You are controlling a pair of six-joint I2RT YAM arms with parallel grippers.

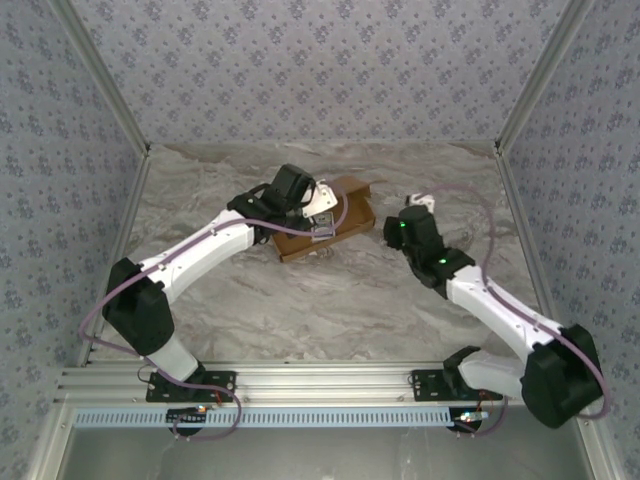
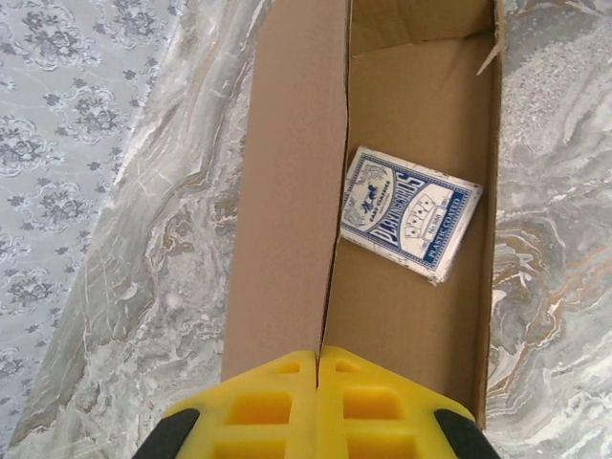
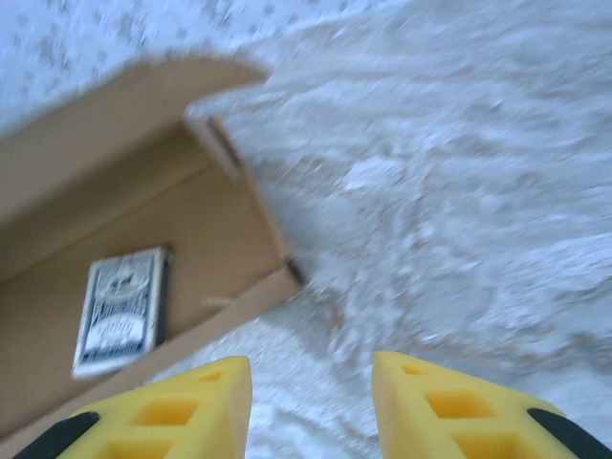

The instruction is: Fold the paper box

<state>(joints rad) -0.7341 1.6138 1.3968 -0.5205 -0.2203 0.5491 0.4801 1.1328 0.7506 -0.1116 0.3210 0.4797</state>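
Note:
The paper box point(image 1: 355, 212) is a shallow brown cardboard tray lying open at the middle of the marble table. A blue-and-white card packet point(image 2: 411, 212) lies flat inside it. My left gripper point(image 1: 322, 222) reaches over the box's near-left side. In the left wrist view its yellow fingers point(image 2: 317, 359) are shut together in the air well above the box. My right gripper point(image 1: 420, 203) hovers just right of the box. In the right wrist view it point(image 3: 311, 382) stands open over bare marble, near the box's corner point(image 3: 220, 220), and the card packet point(image 3: 120, 311) lies inside the box.
Patterned fabric walls point(image 1: 320, 70) close in the back and both sides. Aluminium posts point(image 1: 530, 80) stand at the back corners. A metal rail point(image 1: 320, 380) carries the arm bases along the near edge. Bare marble point(image 1: 340, 300) stretches between the box and the bases.

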